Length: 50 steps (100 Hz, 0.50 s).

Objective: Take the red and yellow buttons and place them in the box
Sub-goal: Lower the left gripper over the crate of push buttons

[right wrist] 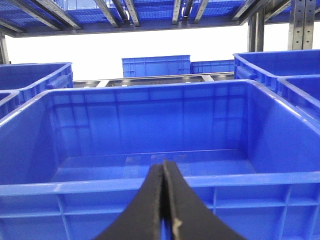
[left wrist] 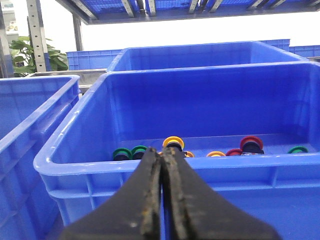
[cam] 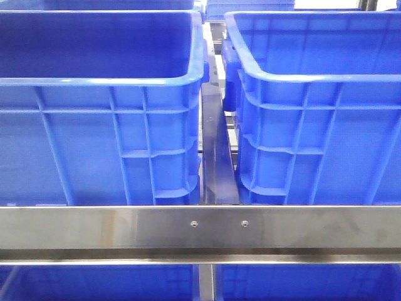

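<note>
Both hands pressed together, empty: left hand [left wrist: 162, 165] outside the crate [left wrist: 70, 150] holding the buttons, right hand [right wrist: 164, 175] facing the empty box [right wrist: 150, 186]. Yellow button [left wrist: 173, 142] and red button [left wrist: 251, 144] sit on that crate's floor. Step looks like pre-pick; next: spread left hand, reach over rim

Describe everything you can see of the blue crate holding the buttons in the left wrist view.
The bright-blue moulded plastic crate has a thick rolled rim and smooth, glossy inner walls, standing upright between other blue crates. Small round green, yellow and red buttons lie scattered on its floor near the front wall. The closed left gripper is in front of its rim; contact can't be judged.
</note>
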### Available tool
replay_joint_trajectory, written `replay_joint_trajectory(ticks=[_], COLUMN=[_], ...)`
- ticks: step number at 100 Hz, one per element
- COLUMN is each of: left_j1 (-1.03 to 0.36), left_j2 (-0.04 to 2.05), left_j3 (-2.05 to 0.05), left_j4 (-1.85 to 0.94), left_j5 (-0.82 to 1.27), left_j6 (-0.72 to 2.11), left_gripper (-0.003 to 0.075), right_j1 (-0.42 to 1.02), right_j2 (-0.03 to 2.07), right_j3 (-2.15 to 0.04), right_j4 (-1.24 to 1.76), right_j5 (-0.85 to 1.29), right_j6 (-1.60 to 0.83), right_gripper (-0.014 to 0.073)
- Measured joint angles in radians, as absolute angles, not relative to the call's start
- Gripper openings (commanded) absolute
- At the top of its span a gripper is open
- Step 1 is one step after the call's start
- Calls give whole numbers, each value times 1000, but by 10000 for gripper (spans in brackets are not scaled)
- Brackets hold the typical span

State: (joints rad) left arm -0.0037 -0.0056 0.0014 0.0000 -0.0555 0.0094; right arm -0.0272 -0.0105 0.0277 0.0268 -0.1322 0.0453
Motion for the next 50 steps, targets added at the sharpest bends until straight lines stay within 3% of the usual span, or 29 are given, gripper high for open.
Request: replay_joint_trajectory(ticks=[50], left_j1=[-4], left_j2=[-6], left_j3=[-3], left_j4=[0], left_j5=[-38], left_j6=[9], left_gripper=[-19], right_j1=[-27], right_j2=[-10], right_j3=[28], right_j4=[27], right_j5=[-132], right_j6=[45], right_gripper=[-68])
